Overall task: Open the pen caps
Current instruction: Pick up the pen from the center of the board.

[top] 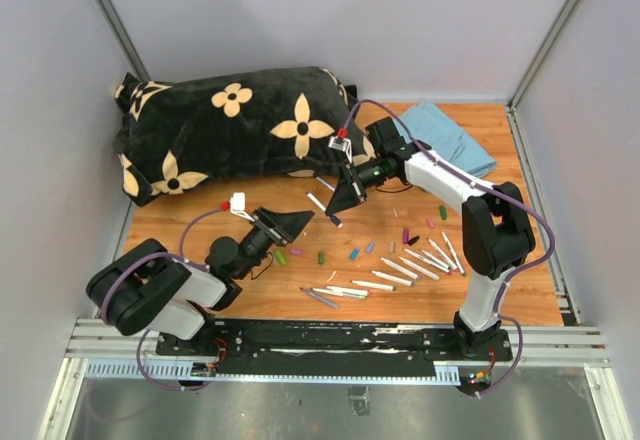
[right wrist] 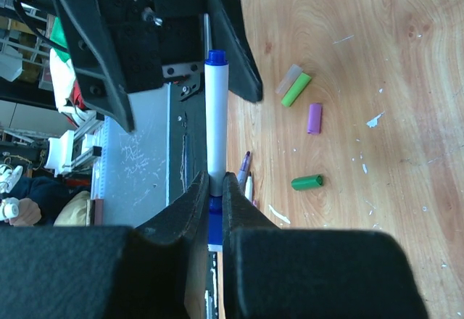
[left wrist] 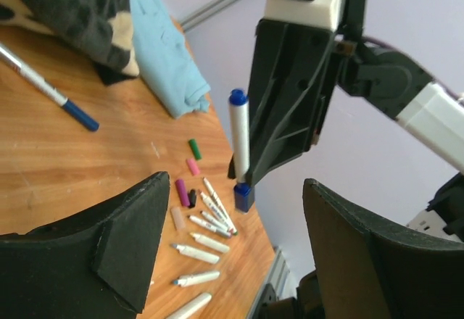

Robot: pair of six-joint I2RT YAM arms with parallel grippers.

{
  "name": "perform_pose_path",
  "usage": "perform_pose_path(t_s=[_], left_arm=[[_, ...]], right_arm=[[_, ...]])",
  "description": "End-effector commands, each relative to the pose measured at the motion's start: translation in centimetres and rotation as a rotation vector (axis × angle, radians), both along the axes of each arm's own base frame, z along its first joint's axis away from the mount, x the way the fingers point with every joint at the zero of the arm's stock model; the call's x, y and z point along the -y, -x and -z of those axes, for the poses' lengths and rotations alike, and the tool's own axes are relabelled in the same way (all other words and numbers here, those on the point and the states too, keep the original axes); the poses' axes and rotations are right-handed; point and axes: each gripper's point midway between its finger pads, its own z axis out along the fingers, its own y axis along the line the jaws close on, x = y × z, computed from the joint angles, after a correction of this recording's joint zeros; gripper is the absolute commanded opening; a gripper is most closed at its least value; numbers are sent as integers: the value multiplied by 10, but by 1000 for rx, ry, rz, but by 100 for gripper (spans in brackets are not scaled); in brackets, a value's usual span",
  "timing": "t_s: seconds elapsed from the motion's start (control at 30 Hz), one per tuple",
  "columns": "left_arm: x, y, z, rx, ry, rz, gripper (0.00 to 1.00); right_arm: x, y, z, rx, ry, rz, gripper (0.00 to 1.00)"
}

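**Op:** Status on the caps?

**Obs:** Mostly done, by the look. Your table (top: 430, 302) has a spread of bare white barrels (top: 418, 263) front-right, w/ loose caps (top: 354, 254) scattered among them: green, blue, purple, pink, black. Going by that, you're well past halfway.

**Op:** What's left?

**Obs:** One in hand for sure. Your right gripper (top: 343, 198) is clenched on a blue marker pen (right wrist: 216, 123), pinching it at one blue end. The barrel sticks out toward your left arm, clear of the table. It's blue at both ends, so can't tell which end is the cap. There's also a blue-tipped pen (left wrist: 43, 83) lying flat nr the flowered pillow (top: 230, 120). It looks capped, so prob. next. A lavender one (top: 318, 297) lies at the front edge, too small to call.

**Op:** Left side?

**Obs:** Left gripper (top: 288, 223) is released, jaws wide, nothing in them. In its wrist view the pen's free end sits beyond the pads, touching neither. Cap not pulled yet. You'd need to close on that free end, then pull straight along the barrel.
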Motion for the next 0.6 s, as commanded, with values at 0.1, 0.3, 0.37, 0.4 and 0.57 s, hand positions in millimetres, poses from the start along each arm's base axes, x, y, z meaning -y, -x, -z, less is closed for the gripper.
perform_pose_path(t_s=[0.1,0.3,0.37,0.4,0.57], left_arm=[[20,0,-31,95,105,17,73],[21,-14,-28,80,117,-38,70],[18,-16,-30,86,124,-56,70],[18,-16,-33,91,127,-59,70],[11,-15,-45,124,143,-85,70]], right_arm=[[-2,10,-13,1,-33,-28,1],[-3,12,-13,-2,-38,-34,1],[-3,12,-13,-4,-37,-34,1],[-3,12,-13,-2,-39,-34,1],[-3,13,-12,-8,-39,-36,1]])
